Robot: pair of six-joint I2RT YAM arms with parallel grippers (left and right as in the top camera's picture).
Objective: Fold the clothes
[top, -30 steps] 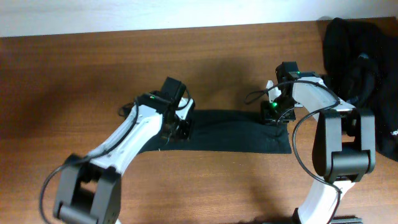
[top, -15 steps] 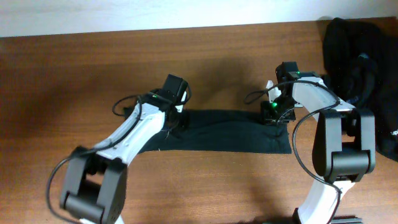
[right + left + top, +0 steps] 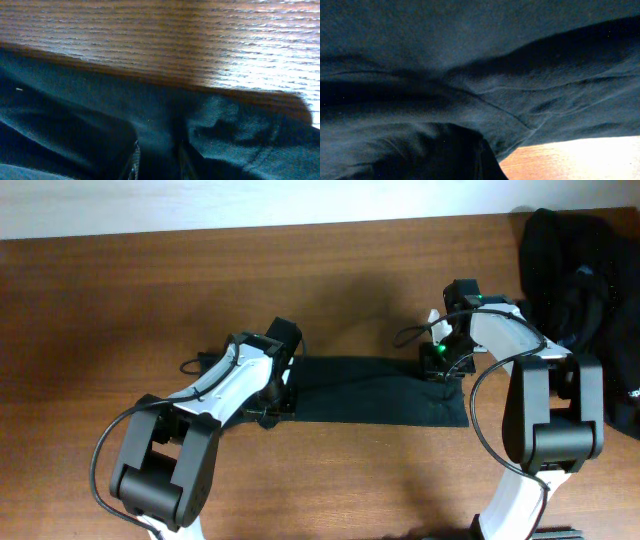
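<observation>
Brown wood-grain surface (image 3: 120,300), with a pale wall (image 3: 200,200) as a strip along the far edge in the overhead view.

Clothes, two locations:
- Folded garment (image 3: 380,390): a black cloth lying flat as a long narrow band across the middle of the surface, between the two arms. Its near edge is straight and its right end is squared off.
- Pile of clothes (image 3: 575,280): a black, crumpled heap at the far right corner of the surface, apart from the band and behind the right arm.

Left gripper (image 3: 272,388): down on the left end of the folded garment, with the arm reaching in from the near left. The left wrist view is filled almost entirely by dark cloth (image 3: 470,60) with creases and a seam line, and a wedge of bright wood (image 3: 580,157) shows at the lower right. The fingers are hard to make out against the black cloth, but the gripper is closed.

Right gripper (image 3: 441,362): at the far right corner of the folded garment, pointing down at it. In the right wrist view the two fingers (image 3: 134,159) stand close together at the bottom edge with a ridge of the cloth (image 3: 65,115) running between them, and the cloth bunches into wrinkles just to their right. It reads as partly open at the garment's edge. Bare wood (image 3: 160,35) fills the upper half of that view, just beyond the cloth edge.
</observation>
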